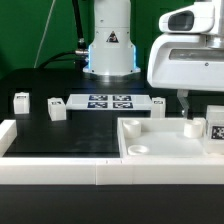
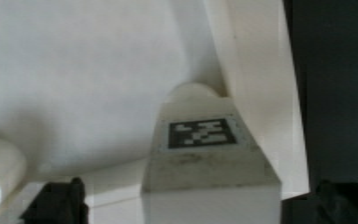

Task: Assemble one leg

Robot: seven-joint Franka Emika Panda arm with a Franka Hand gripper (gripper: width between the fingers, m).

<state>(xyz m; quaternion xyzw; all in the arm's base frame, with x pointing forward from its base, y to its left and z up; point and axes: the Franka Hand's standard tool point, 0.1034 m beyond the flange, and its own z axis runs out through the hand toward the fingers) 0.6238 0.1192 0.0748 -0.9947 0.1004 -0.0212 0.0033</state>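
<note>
**Gripper over tray, leg below**

We see the gripper down over the white tray piece at the exterior view's right — a tagged leg lies between its spread fingers, not pinched. Two more legs sit left of the marker board.

There are four small white legs in the exterior view. One leg and a second leg sit on the table by its far left edge. A third leg sits near the far edge. A fourth leg is at the right edge, on the one big white tray piece. There is one marker board, one robot arm and one gripper.
</note>
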